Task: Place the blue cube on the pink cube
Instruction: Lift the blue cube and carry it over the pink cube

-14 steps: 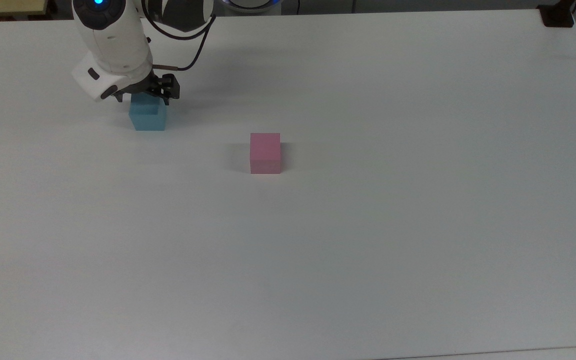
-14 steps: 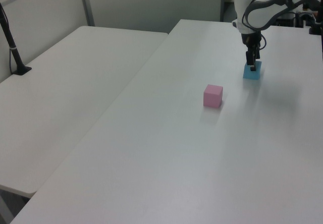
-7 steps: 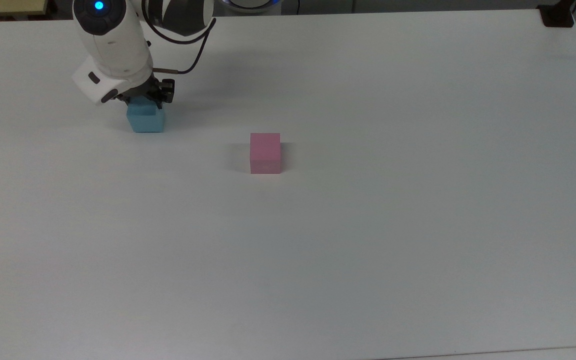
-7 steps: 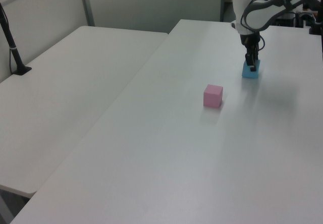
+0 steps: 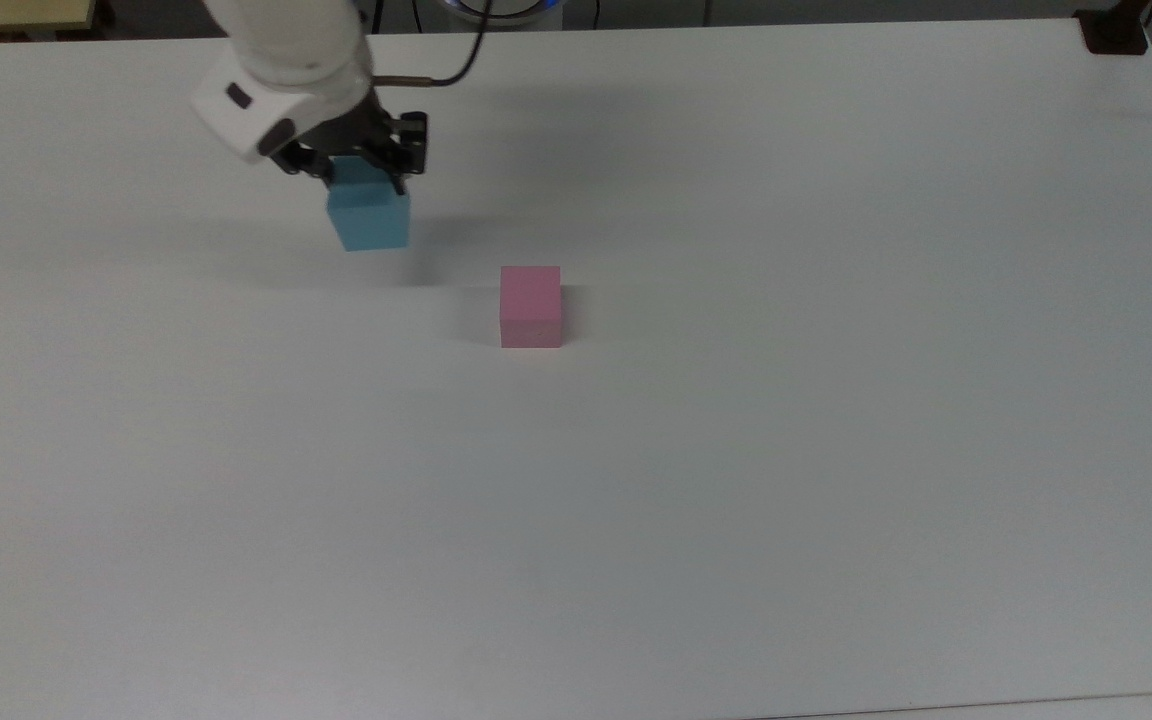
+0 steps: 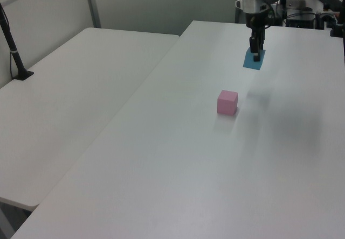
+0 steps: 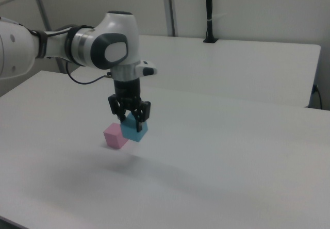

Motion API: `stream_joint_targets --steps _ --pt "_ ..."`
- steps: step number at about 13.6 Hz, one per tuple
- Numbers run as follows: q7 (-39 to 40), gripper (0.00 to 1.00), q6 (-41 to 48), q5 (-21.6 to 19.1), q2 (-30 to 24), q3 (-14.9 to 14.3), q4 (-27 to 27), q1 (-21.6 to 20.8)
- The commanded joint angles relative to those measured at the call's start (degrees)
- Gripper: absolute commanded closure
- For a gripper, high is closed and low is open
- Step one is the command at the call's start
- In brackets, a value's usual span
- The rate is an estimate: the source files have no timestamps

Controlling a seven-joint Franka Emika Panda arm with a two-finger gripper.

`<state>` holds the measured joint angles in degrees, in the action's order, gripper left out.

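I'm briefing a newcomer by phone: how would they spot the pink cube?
Start with the big white table. Near its middle, the pink cube sits alone on the surface, untouched. The only other cube is the blue cube, and that one hangs above the table in the gripper.

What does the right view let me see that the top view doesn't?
The right view alone shows the arm's bulky white upper joints, a second table behind, a black post standing on it, and the blue cube hanging clear above the tabletop. The top view alone shows a sideways gap between the two cubes. Both show the gripper shut on the blue cube and the pink cube resting on the table.
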<state>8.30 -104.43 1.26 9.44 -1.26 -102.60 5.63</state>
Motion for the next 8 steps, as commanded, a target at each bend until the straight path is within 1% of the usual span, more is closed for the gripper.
stream_joint_targets --steps 1,3,4,8 --pt "-8.72 0.40 -2.43 -0.56 2.06 2.40 1.95 -4.12" --pt "-12.42 0.40 -2.62 -0.65 5.23 2.41 5.90 -6.24" --pt "-14.09 0.40 -2.71 -0.30 6.02 2.41 6.61 -7.21" --pt "-15.33 0.39 -3.76 0.14 7.35 2.41 6.79 -9.50"
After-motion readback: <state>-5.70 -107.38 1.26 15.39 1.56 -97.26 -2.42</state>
